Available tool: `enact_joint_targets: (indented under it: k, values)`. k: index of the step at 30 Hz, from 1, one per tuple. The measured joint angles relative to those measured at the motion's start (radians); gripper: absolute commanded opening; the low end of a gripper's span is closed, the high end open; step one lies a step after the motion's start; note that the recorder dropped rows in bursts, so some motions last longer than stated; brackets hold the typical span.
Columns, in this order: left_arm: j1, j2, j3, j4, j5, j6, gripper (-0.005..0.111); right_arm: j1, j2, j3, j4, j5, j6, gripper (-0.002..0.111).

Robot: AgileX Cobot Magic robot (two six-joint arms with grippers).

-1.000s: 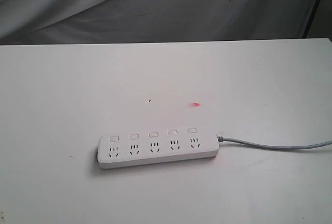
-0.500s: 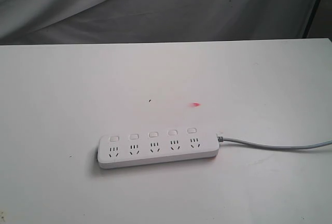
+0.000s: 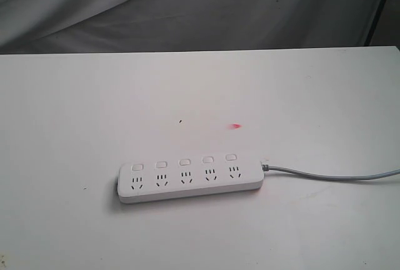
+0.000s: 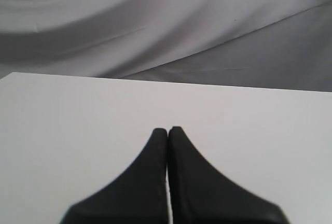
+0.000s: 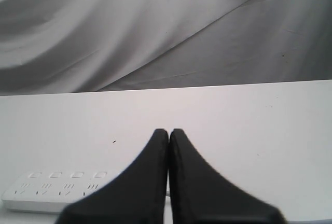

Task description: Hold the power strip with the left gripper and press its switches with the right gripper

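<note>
With fingers pressed together on the empty left gripper [image 4: 168, 130] and right gripper [image 5: 169, 131], pressing the 5 switches [image 3: 184, 162] could skid the unheld strip [image 3: 190, 182].

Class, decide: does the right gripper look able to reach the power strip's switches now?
Probably yes. The switches face up on the power strip, nothing covers them, and only table shows between the shut right gripper and it.
</note>
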Motion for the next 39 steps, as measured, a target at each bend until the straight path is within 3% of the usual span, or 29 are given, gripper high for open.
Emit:
enact_joint_targets:
  k: [6,16,29,39]
  values:
    - [0.050,-0.037,0.054,0.002,-0.026,-0.002,0.000,0.000,0.000,0.000,0.000,0.000,0.000,0.000]
    - [0.052,-0.060,0.069,0.002,-0.049,-0.002,0.000,0.000,0.000,0.000,0.000,0.000,0.000,0.000]
    - [0.052,-0.060,0.069,-0.012,0.088,0.002,0.000,0.000,0.000,0.000,0.000,0.000,0.000,0.000]
    - [0.052,-0.060,0.069,-0.016,0.099,0.100,0.000,0.000,0.000,0.000,0.000,0.000,0.000,0.000]
